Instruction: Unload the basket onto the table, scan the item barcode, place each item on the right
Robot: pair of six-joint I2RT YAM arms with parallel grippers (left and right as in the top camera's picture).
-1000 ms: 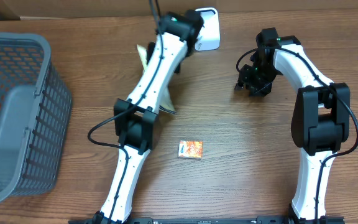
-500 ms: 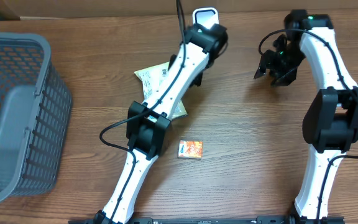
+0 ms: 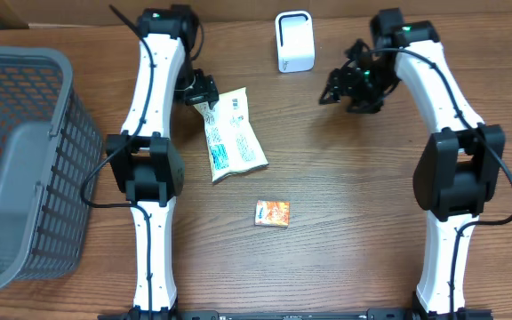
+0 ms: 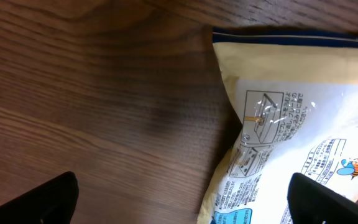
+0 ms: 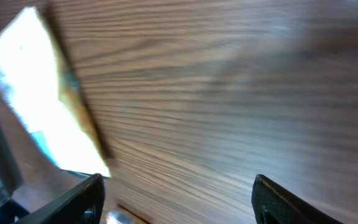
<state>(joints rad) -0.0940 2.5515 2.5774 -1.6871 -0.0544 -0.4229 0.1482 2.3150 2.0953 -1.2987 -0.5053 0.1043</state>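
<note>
the snack packet (image 3: 231, 133) is lying flat on the table (image 3: 354, 204) toward its far edge, near the white scanner (image 3: 293, 41). the left gripper (image 3: 201, 92) is hanging at the packet's far corner, jaws spread, gripping nothing. the right gripper (image 3: 349, 89) is hanging open and empty.

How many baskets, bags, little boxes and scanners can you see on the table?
basket: 1
bag: 1
little box: 1
scanner: 1
Total: 4
</note>
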